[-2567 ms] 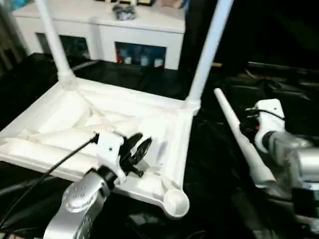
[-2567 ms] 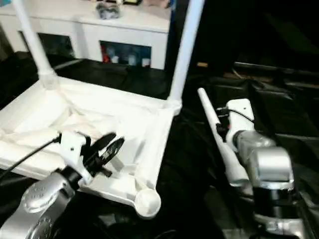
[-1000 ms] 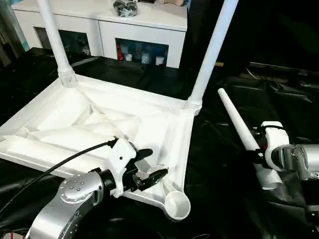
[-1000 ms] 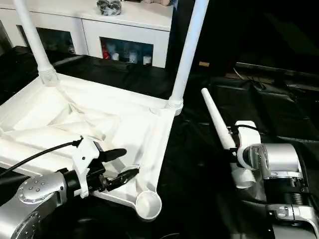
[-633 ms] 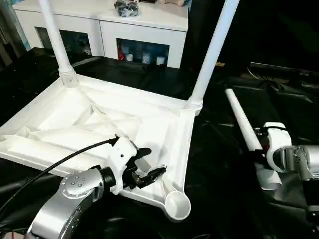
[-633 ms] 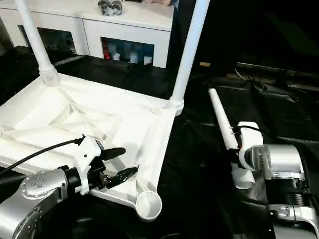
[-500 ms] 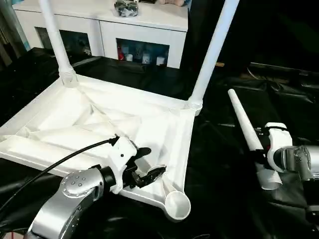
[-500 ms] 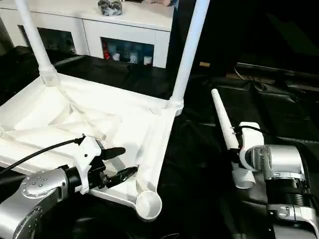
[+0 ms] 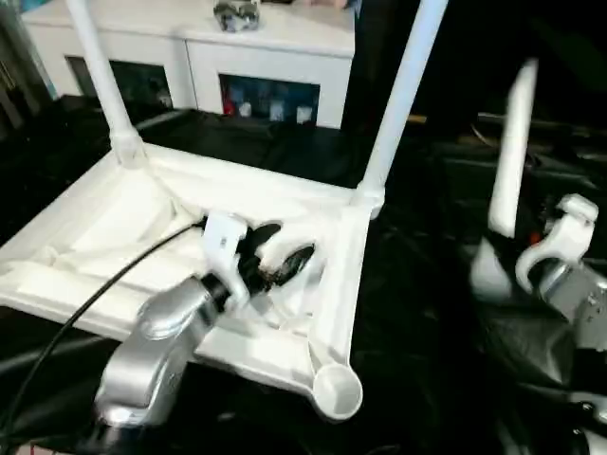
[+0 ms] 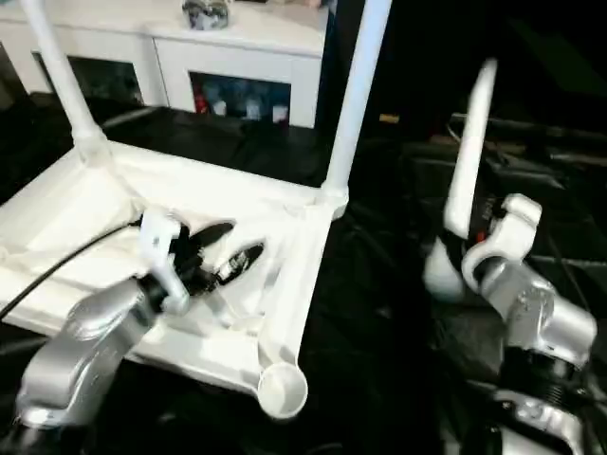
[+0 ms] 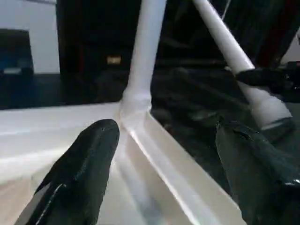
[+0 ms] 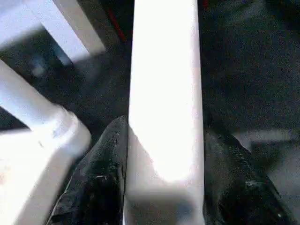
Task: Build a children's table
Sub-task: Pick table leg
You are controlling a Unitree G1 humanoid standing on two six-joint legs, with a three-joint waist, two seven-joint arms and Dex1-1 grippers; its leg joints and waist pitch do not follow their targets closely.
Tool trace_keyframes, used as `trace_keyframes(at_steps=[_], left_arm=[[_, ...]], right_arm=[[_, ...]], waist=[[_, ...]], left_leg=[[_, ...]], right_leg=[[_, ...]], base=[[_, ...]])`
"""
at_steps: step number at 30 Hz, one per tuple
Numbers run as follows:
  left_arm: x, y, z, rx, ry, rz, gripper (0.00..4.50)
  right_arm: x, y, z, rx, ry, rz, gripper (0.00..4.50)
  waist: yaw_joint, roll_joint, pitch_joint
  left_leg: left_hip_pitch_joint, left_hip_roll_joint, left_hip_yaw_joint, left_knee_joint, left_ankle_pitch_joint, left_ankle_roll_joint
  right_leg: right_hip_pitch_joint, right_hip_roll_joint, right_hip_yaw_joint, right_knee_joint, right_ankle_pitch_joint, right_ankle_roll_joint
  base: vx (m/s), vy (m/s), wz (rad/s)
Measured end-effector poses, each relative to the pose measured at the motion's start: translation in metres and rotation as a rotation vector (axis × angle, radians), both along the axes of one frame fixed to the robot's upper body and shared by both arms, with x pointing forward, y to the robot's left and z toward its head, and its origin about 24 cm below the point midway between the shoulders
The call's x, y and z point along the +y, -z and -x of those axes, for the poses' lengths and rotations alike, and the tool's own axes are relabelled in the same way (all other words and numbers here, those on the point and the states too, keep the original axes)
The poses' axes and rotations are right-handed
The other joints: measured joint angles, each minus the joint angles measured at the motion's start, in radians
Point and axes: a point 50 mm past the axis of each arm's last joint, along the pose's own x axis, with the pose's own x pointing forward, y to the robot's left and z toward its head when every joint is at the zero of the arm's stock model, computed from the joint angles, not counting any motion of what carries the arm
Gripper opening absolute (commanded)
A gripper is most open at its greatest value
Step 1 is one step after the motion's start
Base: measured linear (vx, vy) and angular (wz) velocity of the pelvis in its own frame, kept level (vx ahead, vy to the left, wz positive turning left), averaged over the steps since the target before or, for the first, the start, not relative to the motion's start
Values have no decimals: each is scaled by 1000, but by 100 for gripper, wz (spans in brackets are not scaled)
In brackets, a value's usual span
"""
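The white tabletop (image 9: 114,237) lies upside down, ribbed underside up. Two white legs stand in its far corner sockets, one at the left (image 9: 100,76) and one at the right (image 9: 398,95). The near right corner socket (image 9: 337,389) stands empty. My left gripper (image 9: 282,248) hovers open over the underside, close to the right rim. My right gripper (image 12: 164,140) is shut on a third white leg (image 10: 469,142), held nearly upright to the right of the tabletop, thick end down. In the left wrist view, that held leg (image 11: 229,42) slants beyond the mounted right leg (image 11: 145,51).
A white cabinet with glass doors (image 9: 266,57) runs along the back, with small objects on top. Black sheeting (image 9: 427,360) covers the surface around the tabletop, crumpled on the right under my right arm.
My right gripper has swung the leg up from lying flat to nearly upright. My left gripper has moved from the near rim farther in over the underside.
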Motion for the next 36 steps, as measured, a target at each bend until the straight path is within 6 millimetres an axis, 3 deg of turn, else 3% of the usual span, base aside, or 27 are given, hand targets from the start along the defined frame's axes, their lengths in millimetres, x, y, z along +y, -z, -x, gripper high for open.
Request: trace_keyframes(at_steps=[4,8,10,11,16,17,24,28,36], left_arm=[[-7,-10,-21,-31,-53,94,375],[-23,-38,-37,-92,-12,300,375],[-24,-43,-37,-95,37,343,375],[-24,-44,-36,-81,73,372,402],[-34,-52,-26,-18,272,495,422],[-39,-56,-23,-20,316,501,445],[-60,-89,-5,35,603,663,450],[-57,-93,-7,71,638,709,450],[-54,-81,-15,151,571,656,450]], right_arm=[[24,-9,15,-283,-118,-155,184],[51,-37,25,-544,-356,-278,184],[57,-50,30,-613,-451,-296,184],[62,-54,34,-636,-510,-313,184],[84,-53,47,-591,-731,-379,184],[90,-53,47,-568,-775,-377,184],[114,-57,40,-490,-916,-329,184],[116,-63,39,-478,-966,-306,184],[127,-58,42,-415,-1032,-286,184]], waist=[[8,17,2],[10,35,-1],[10,38,-1],[10,38,-1],[14,37,0],[15,37,0],[21,31,2],[21,27,2],[21,28,2]], left_leg=[[-4,2,1,-1,1,1],[-4,1,8,-1,4,4],[-5,0,8,-1,4,5],[-5,0,8,-1,4,5],[-8,1,8,-1,8,6],[-9,1,8,-1,9,7],[-10,-2,12,-5,13,8],[-11,-2,12,-5,15,10],[-12,-2,12,-7,15,11]], right_leg=[[-2,-1,-3,0,1,0],[-2,-9,-7,0,1,0],[-2,-11,-8,0,1,0],[-1,-11,-10,0,1,0],[-1,-15,-16,0,1,0],[-1,-16,-18,0,1,0],[-1,-24,-23,0,1,0],[-1,-25,-24,-1,1,1],[-2,-25,-24,-2,0,2]], base=[[0,0,0],[0,0,0],[0,0,0],[0,0,0],[0,0,0],[0,0,0],[0,0,0],[0,0,0],[0,0,0]])
